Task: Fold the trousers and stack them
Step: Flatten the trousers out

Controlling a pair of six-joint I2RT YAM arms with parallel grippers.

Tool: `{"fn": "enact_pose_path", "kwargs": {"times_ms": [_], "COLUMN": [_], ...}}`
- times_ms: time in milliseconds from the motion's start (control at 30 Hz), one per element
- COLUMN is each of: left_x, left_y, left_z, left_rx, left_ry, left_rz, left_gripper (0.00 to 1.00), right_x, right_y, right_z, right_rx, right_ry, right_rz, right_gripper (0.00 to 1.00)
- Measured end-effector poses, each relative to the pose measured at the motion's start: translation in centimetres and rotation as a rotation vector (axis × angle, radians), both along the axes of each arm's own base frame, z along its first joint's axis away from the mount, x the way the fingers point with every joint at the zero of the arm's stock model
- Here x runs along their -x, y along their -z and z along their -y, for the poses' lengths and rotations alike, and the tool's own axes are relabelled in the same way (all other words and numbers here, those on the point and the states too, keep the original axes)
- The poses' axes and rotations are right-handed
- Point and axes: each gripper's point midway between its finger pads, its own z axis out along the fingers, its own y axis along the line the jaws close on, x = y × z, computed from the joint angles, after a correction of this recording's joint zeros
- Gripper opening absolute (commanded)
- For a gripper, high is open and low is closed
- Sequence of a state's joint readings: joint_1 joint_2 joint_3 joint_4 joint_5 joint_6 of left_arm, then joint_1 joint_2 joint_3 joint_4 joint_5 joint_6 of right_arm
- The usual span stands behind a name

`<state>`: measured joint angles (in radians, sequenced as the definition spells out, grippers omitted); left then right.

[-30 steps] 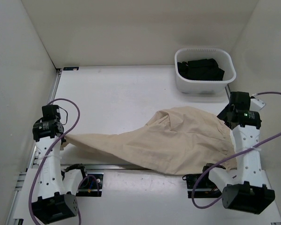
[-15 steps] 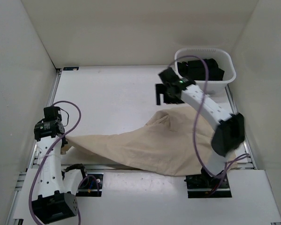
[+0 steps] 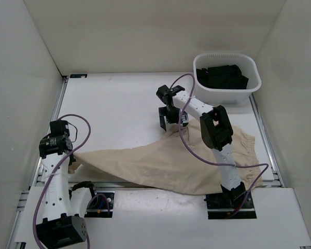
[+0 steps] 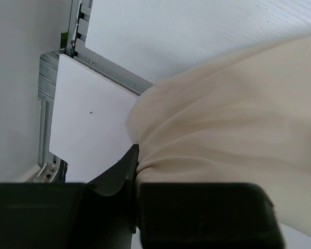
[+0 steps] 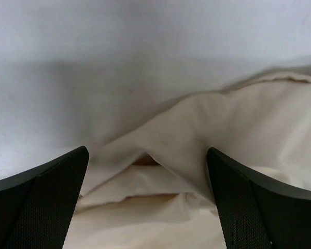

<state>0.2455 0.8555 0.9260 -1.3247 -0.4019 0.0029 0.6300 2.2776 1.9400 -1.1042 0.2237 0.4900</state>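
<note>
Pinching the trousers [image 3: 160, 163], left hand [image 4: 133, 171] clamps tight; right hand [image 5: 147, 176] gapes wide.

Trousers [image 3: 160, 165]: plain light beige, unpatterned. Table [image 3: 114, 104]: white. Basket [image 3: 223, 97]: white, finely ribbed rim. Garments [image 3: 222, 77]: black. Arm links [image 3: 54, 181]: white, perforated with small dots, black joints. Cables [image 3: 83, 122]: purple. Right gripper [image 5: 147, 150]: black fingers [image 5: 41, 207], fine mesh texture
</note>
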Motion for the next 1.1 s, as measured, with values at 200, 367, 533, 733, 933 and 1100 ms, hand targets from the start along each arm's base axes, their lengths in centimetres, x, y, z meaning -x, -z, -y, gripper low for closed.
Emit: {"fn": "enact_pose_path", "kwargs": {"times_ms": [200,367,533,733,933,1100], "left_x": [0.1,0.6,-1.6,-8.8,-16.3,-13.7], "left_y": [0.0,-0.2,-4.1,-10.5,-5.4,4.1], "left_z": [-0.2,-0.9,-0.9,-0.5,4.9,8.5], "left_rx": [-0.010,-0.055,-0.059,-0.005,0.129,0.116], "left_ry": [-0.004,-0.021,-0.007,0.055,0.281,0.424], "left_rz": [-0.006,-0.019,0.089,0.301,0.131,-0.170], "left_gripper": [0.45,1.00,1.00,1.00,1.00,1.00], "right_x": [2.4,2.9,1.7,4.5,12.2,21.5], "right_y": [0.6,1.0,-1.7,-17.8,-11.8,-0.3], "right_z": [0.4,0.3,-0.5,3.2,11.4,19.7], "right_rx": [-0.016,-0.040,-0.142,-0.413,-0.375,0.014], "right_ry": [0.014,0.031,0.030,0.085,0.288,0.469], "right_rz": [-0.075,-0.107,-0.004,0.480,0.489,0.076], "right_gripper": [0.54,0.00,0.00,0.00,0.83,0.96]}}
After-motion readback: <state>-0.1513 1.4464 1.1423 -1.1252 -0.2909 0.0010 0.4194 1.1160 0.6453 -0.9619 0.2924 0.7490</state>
